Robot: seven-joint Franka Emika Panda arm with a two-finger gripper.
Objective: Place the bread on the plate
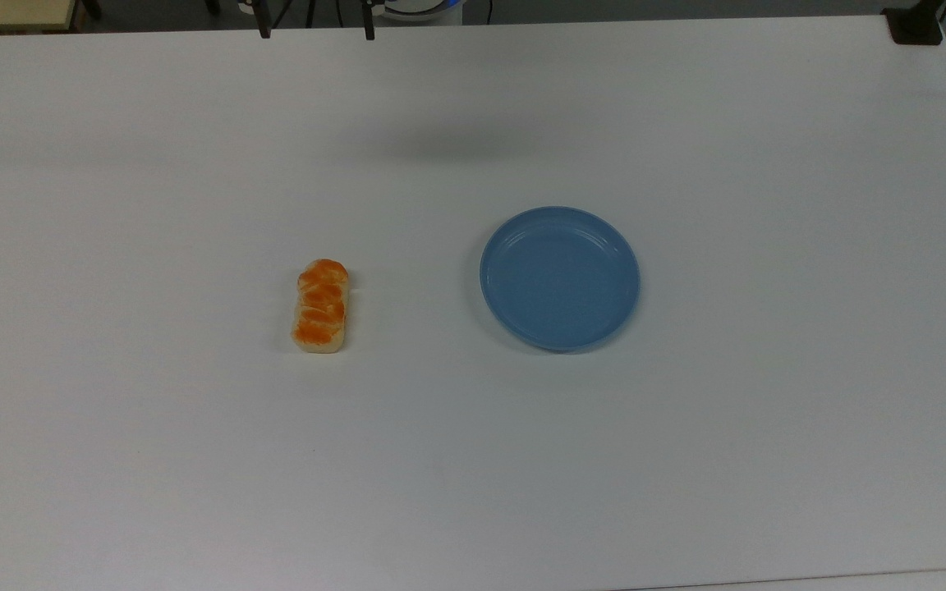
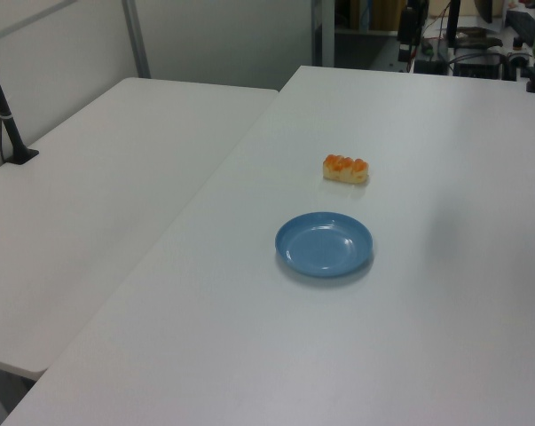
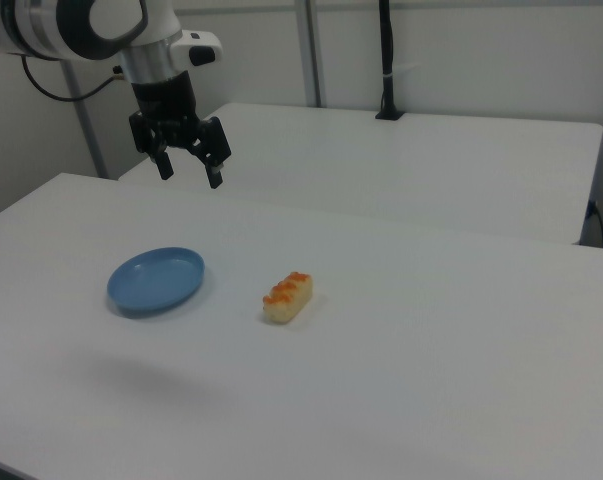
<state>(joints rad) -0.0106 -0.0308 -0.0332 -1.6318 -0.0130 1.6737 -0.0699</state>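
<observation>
Two things on the white table [image 1: 194, 460]. Going left to right in the top view: bread [image 1: 322, 306] lies flat, orange top up, well apart from the plate, long sides free for a pinch. Plate [image 1: 559, 277] sits to its right, bare, ready to receive. In the top view the claw [image 3: 189, 167] hangs high above the table's far edge, fingers spread wide, holding nothing; pick likely not yet begun.
</observation>
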